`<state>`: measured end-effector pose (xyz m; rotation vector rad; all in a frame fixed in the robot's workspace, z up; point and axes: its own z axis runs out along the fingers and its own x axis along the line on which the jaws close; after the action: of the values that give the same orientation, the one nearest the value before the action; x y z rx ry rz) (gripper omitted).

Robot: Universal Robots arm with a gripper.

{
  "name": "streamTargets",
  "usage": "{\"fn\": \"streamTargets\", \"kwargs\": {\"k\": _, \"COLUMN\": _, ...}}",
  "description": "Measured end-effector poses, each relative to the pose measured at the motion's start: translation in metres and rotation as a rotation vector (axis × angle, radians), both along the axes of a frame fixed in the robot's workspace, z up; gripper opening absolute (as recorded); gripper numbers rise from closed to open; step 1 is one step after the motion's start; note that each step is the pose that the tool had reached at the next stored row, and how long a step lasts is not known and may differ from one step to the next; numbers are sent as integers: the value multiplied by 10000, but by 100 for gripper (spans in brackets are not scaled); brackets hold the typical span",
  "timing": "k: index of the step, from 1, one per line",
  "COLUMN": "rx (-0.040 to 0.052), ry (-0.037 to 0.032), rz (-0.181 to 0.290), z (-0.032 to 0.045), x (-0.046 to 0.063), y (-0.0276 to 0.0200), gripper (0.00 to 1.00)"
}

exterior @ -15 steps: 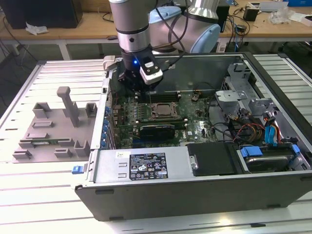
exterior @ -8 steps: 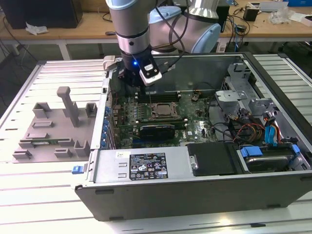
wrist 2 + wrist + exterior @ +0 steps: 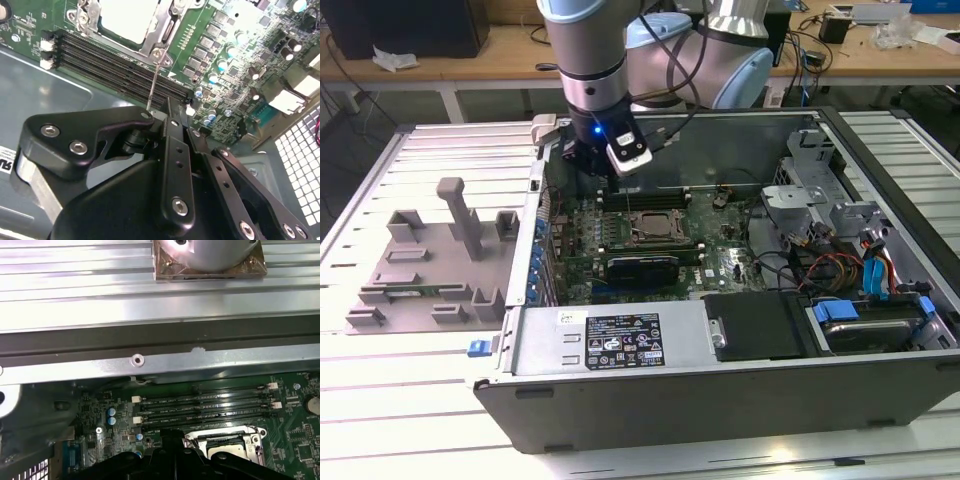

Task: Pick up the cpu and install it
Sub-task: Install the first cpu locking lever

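Hand pressed together over memory slots, just beside thin lever; cpu lying in socket; printed label on near cover in exterior view.

A slatted table bears an open computer case beside a grey tray.

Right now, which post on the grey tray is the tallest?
The thin post with the wide top, near the middle of the grey tray. The blocks around it are all short and stubby.

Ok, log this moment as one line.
claw at memory slots, beside socket | cpu in socket | case open
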<state>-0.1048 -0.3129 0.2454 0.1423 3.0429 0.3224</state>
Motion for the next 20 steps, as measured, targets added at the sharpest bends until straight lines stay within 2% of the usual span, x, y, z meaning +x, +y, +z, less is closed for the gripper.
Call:
{"fn": "streamTargets", "kwargs": {"k": 11, "rx": 0, "ry": 6, "rz": 0, "z": -1, "x": 217, "y": 0, "gripper": 11}}
{"fn": "streamTargets", "kwargs": {"k": 14, "rx": 0, "ry": 15, "rz": -4, "z": -3, "x": 338, "y": -2, "gripper": 11}}
{"fn": "streamTargets", "kwargs": {"k": 20, "rx": -13, "ry": 20, "rz": -24, "z": -3, "x": 428, "y": -3, "gripper": 11}}
